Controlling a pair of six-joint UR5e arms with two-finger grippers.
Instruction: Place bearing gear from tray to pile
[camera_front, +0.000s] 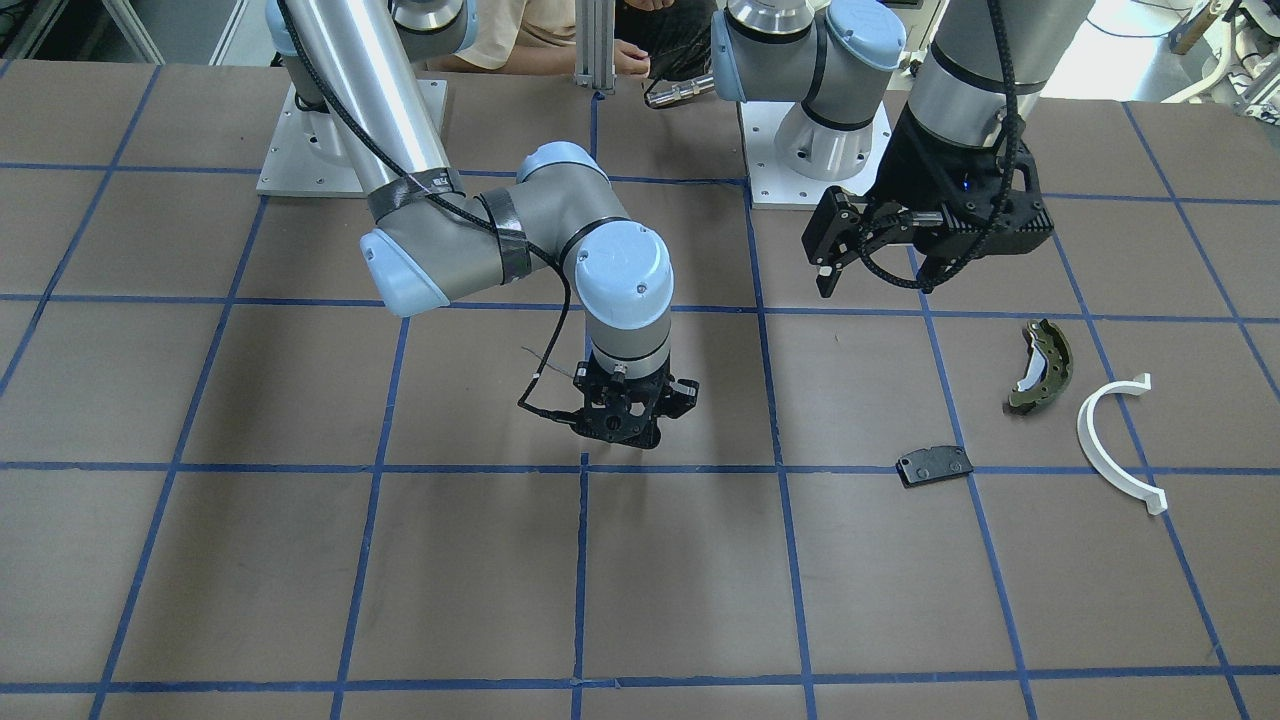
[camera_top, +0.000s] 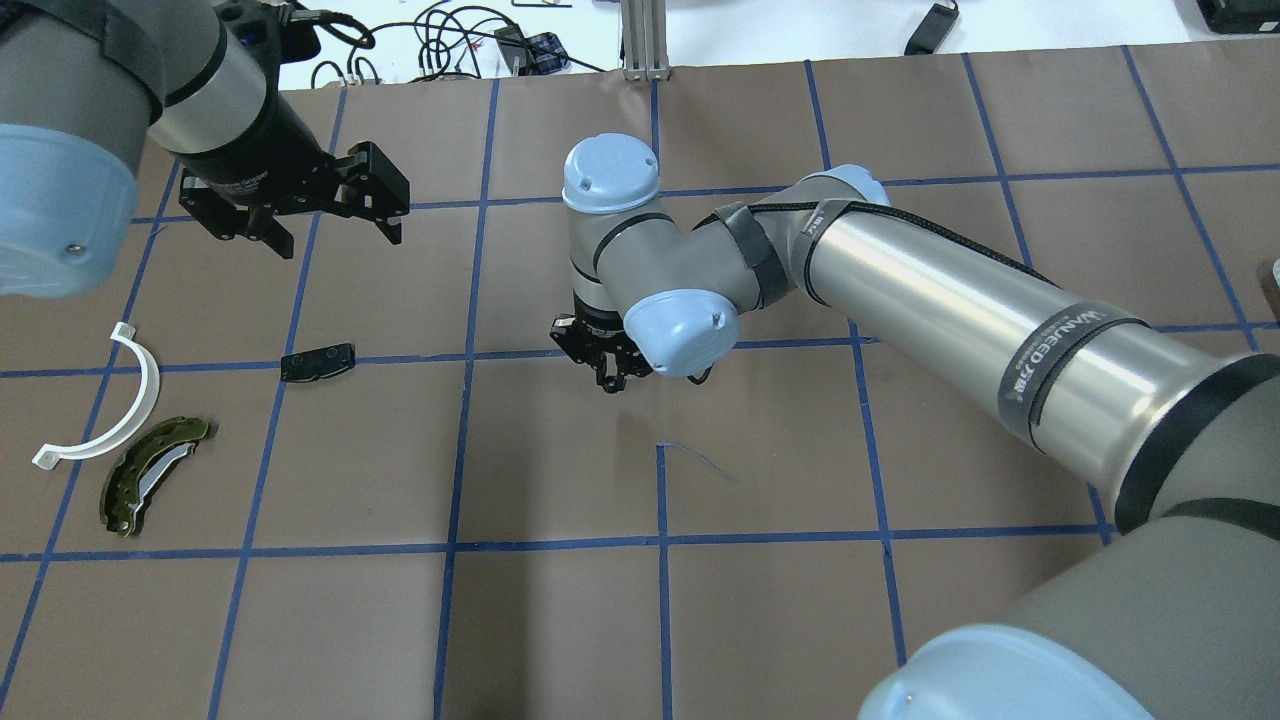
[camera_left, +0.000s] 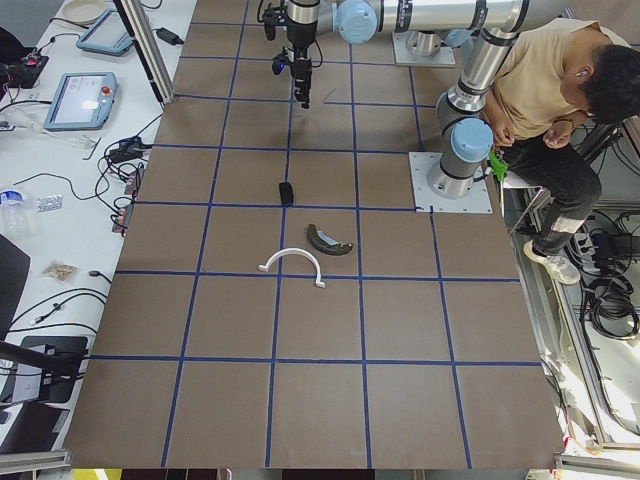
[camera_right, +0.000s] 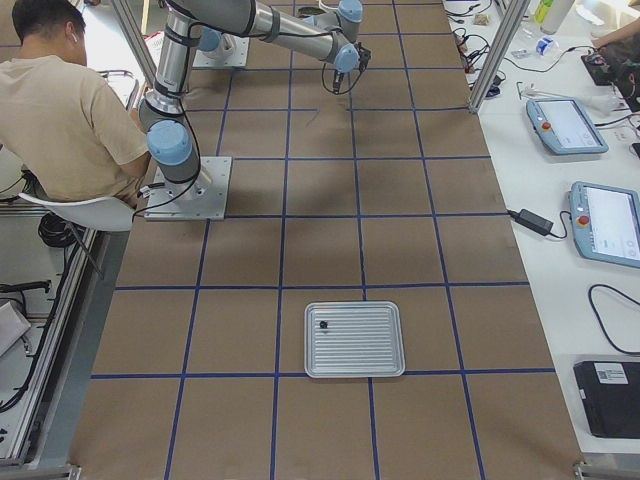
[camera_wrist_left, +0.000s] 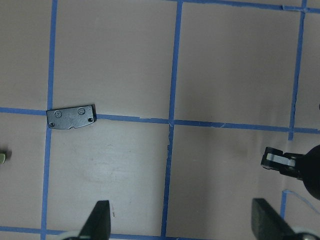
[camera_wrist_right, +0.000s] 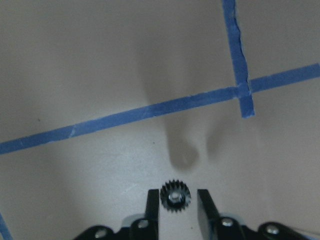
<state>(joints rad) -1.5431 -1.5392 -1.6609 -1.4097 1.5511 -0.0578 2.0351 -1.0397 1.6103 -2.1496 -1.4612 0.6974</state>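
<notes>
My right gripper (camera_wrist_right: 175, 201) is opening and letting go of the bearing gear (camera_wrist_right: 175, 196), a small black toothed wheel, above the brown table near the middle (camera_front: 625, 418) (camera_top: 610, 375). The pile lies toward the left arm's side: an olive-green brake shoe (camera_front: 1042, 365) (camera_top: 150, 475), a white half-ring (camera_front: 1110, 440) (camera_top: 120, 405) and a flat black pad (camera_front: 934, 465) (camera_top: 317, 362) (camera_wrist_left: 71, 117). My left gripper (camera_front: 828, 250) (camera_top: 385, 210) is open and empty, raised above the table beyond the pad. The grey tray (camera_right: 370, 345) lies far off at the table's right end.
A small dark part (camera_right: 323, 325) lies on the tray. Blue tape lines (camera_top: 460, 400) grid the table. A person (camera_left: 550, 90) sits behind the robot's bases. Cables and tablets (camera_right: 600, 220) lie on the white side bench.
</notes>
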